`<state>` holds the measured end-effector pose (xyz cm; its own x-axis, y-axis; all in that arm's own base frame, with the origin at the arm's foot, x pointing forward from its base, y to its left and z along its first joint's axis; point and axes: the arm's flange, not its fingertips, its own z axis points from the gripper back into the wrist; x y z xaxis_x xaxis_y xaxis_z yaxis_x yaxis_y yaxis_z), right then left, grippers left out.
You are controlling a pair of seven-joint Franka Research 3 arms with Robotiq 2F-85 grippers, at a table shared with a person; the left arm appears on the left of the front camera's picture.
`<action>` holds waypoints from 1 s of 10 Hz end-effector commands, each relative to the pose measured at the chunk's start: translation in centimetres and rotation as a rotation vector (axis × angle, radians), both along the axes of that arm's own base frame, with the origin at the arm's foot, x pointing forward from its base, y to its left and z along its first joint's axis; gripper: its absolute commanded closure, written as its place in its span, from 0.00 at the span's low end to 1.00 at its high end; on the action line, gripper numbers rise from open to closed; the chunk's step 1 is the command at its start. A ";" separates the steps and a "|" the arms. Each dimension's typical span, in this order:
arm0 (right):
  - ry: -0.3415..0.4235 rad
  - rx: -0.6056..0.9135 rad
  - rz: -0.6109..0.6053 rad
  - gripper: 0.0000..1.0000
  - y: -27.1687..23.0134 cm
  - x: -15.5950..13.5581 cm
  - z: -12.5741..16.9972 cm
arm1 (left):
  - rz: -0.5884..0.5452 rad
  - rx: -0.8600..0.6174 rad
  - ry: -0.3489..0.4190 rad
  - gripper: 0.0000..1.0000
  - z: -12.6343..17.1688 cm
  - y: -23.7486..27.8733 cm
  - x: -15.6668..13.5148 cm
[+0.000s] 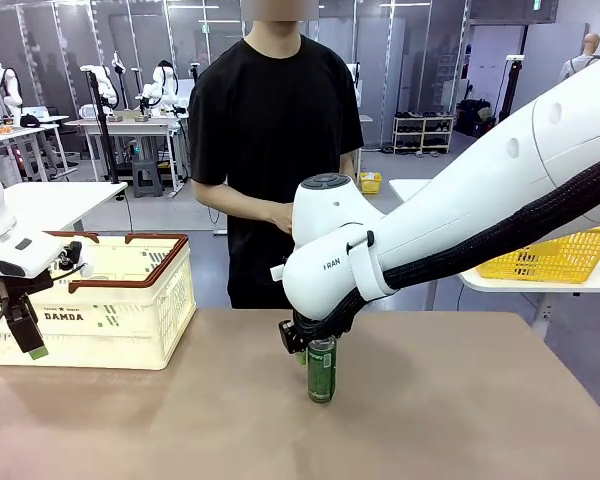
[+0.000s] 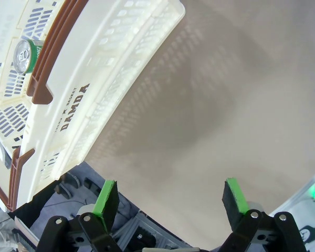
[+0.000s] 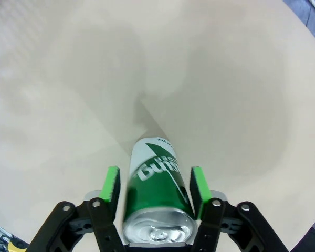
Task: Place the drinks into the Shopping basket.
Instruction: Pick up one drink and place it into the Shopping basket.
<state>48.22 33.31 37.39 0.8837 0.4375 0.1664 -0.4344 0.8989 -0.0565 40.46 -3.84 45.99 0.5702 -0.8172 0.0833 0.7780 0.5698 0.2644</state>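
A green drink can point(image 1: 322, 372) stands upright on the brown table, just right of centre. My right gripper point(image 1: 313, 345) is opening around its top. In the right wrist view its green pads point(image 3: 112, 184) flank the can point(image 3: 157, 194) with a small gap at the side, so the jaws are open around it. The cream Shopping basket point(image 1: 130, 305) with a brown rim sits at the far left. Another green can point(image 2: 25, 55) lies inside the basket point(image 2: 100, 73). My left gripper point(image 1: 25, 338) hangs open in front of the basket, nothing between its fingers point(image 2: 170, 198).
A person in a black shirt point(image 1: 275, 120) stands at the far edge of the table, hands held together at the waist. A yellow mesh basket point(image 1: 550, 258) sits on a white table behind at the right. Bare tabletop point(image 1: 460, 420) lies in front and to the right.
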 end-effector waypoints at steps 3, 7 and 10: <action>-0.044 -0.037 0.047 0.16 0.0 0.0 1.6 | 0.015 -0.001 -0.005 0.00 0.1 -0.1 0.0; -0.068 -0.089 0.041 0.16 -3.0 -3.1 5.1 | 0.015 -0.001 -0.005 0.00 0.1 -0.1 0.0; -0.005 0.017 0.143 0.16 -7.4 -6.2 7.8 | 0.015 -0.001 -0.005 0.00 0.1 -0.1 0.0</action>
<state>43.43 28.33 44.79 0.8413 0.5082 0.1840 -0.4942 0.8612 -0.1190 40.46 -3.83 45.99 0.5704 -0.8171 0.0833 0.7780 0.5700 0.2642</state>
